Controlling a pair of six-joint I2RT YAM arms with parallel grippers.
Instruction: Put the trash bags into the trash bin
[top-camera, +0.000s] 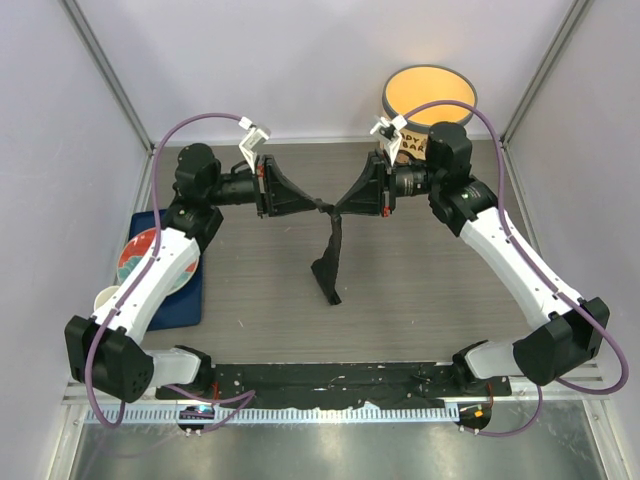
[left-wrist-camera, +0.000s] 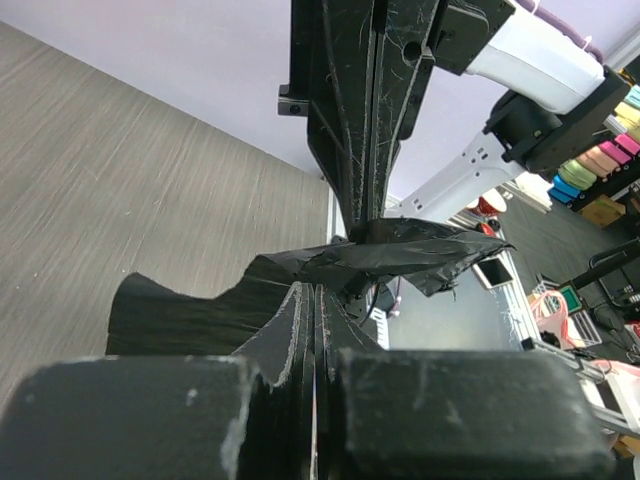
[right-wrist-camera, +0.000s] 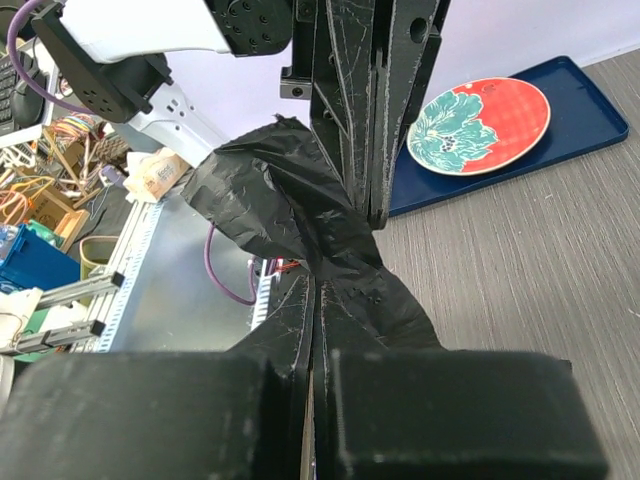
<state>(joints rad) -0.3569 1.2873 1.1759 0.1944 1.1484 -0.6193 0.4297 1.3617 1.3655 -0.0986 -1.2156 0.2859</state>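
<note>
The left gripper (top-camera: 316, 204) and right gripper (top-camera: 344, 206) meet tip to tip, both clamped tight on one black trash bag (top-camera: 330, 265) that hangs below them.

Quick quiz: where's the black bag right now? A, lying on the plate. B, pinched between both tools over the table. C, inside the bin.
B: the left tool and right tool are both shut on the bag, which hangs down between them, well away from the bin.
</note>
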